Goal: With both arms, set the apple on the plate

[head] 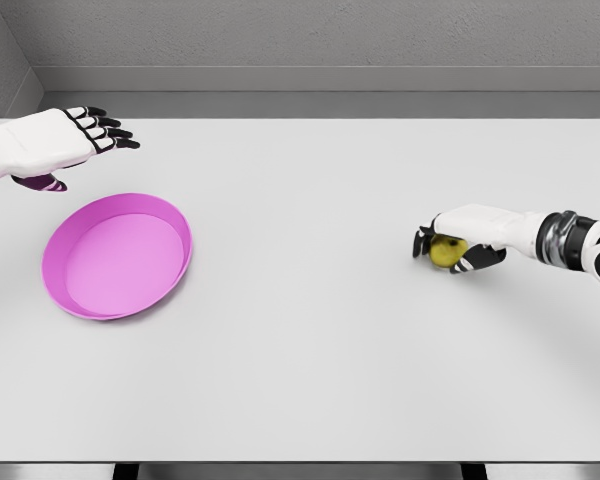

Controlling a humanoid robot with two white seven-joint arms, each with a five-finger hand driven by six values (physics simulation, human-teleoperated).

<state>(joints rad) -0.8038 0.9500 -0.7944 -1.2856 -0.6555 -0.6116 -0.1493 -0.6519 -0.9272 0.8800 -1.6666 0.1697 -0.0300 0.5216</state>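
A bare simulated test space, not a lived-in room. A plain white table [310, 330] fills the view and stands before a featureless grey wall [310, 35] with a lighter band along its foot. The surfaces are flat and evenly lit, without clutter, furnishing or wear, as in a rendered robotics bench.

Plate [117, 256] lies left on the table [310, 380], apple [446, 252] far right, well apart
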